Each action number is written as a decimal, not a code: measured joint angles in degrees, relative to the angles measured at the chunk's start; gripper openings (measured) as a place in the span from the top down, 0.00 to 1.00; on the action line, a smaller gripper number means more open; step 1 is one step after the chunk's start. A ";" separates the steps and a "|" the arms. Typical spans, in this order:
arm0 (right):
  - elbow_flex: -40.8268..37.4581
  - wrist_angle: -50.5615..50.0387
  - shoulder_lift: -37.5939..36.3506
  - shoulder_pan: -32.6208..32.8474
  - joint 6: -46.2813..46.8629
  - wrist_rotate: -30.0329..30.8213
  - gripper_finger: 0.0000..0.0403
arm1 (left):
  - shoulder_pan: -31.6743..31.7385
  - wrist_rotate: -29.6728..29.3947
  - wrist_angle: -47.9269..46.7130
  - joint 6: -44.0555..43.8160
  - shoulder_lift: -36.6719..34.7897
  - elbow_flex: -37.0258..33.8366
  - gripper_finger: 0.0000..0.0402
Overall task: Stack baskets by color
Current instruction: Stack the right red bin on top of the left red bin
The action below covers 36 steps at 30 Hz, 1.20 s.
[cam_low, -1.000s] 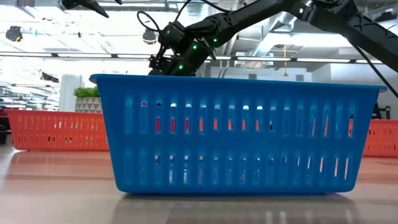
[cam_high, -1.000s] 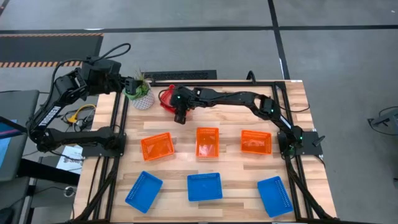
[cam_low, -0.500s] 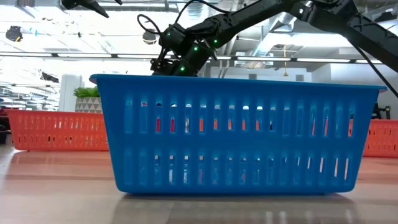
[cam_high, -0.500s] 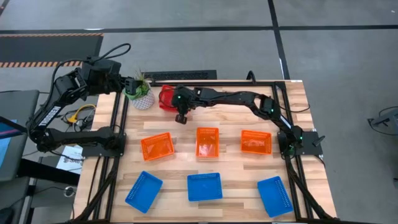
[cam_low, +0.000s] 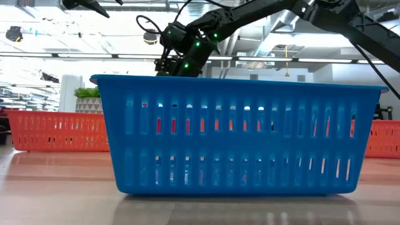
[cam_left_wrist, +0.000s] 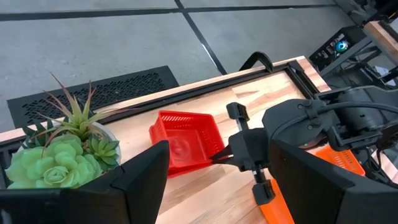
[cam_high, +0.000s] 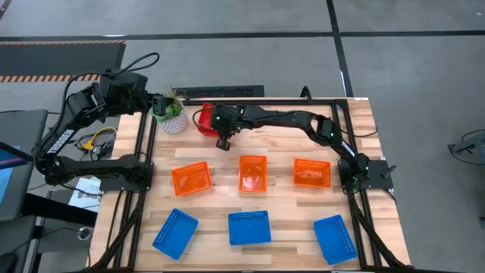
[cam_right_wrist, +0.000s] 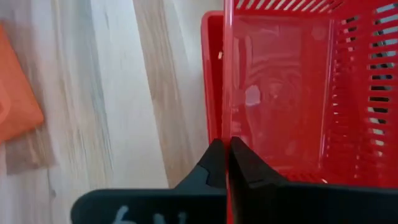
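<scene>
A red basket (cam_high: pixel 201 120) lies at the table's far side beside a potted plant (cam_high: pixel 171 114); whether more are nested in it I cannot tell. My right gripper (cam_right_wrist: pixel 227 163) is shut on its right wall and also shows in the left wrist view (cam_left_wrist: pixel 221 157). Three orange baskets (cam_high: pixel 191 179) (cam_high: pixel 253 174) (cam_high: pixel 311 173) lie in a middle row. Three blue baskets (cam_high: pixel 175 233) (cam_high: pixel 249 227) (cam_high: pixel 335 239) lie in the near row. My left gripper (cam_left_wrist: pixel 217 186) hangs open above the far left corner, by the plant, touching nothing. My right gripper pinches the red basket's right side wall (cam_right_wrist: pixel 227 124) at its rim, one finger (cam_right_wrist: pixel 241 165) inside the basket and the other (cam_right_wrist: pixel 214 165) outside. The fingers slant down from the table's right. The basket's floor stays low over the table; whether it rests there I cannot tell.
In the low view the middle blue basket (cam_low: pixel 237 134) fills the foreground and hides most of the table behind it. A black frame rail (cam_high: pixel 227 92) runs along the far edge. Bare wood lies between the rows.
My right gripper has shut on the red basket's right wall and its wrist has tipped a little. The orange and blue baskets have stayed in place.
</scene>
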 joint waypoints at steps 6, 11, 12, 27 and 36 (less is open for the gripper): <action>2.23 -5.23 0.00 0.37 -1.77 3.45 0.98 | 0.00 0.02 -0.01 0.01 0.00 0.00 0.35; 3.14 -7.32 -0.02 0.37 -2.10 3.60 0.98 | 0.00 0.02 -0.01 0.01 0.00 0.02 0.35; 3.13 -7.98 0.02 0.37 -2.11 3.60 0.97 | -0.02 0.02 -0.01 0.01 0.00 0.00 0.35; 3.12 -5.31 -6.71 -1.47 3.13 1.44 0.50 | -0.01 0.04 -0.05 0.47 0.00 0.00 0.35; -3.81 -10.41 -11.84 -5.16 9.02 1.43 0.52 | -0.02 0.07 0.15 0.38 -0.90 0.02 0.35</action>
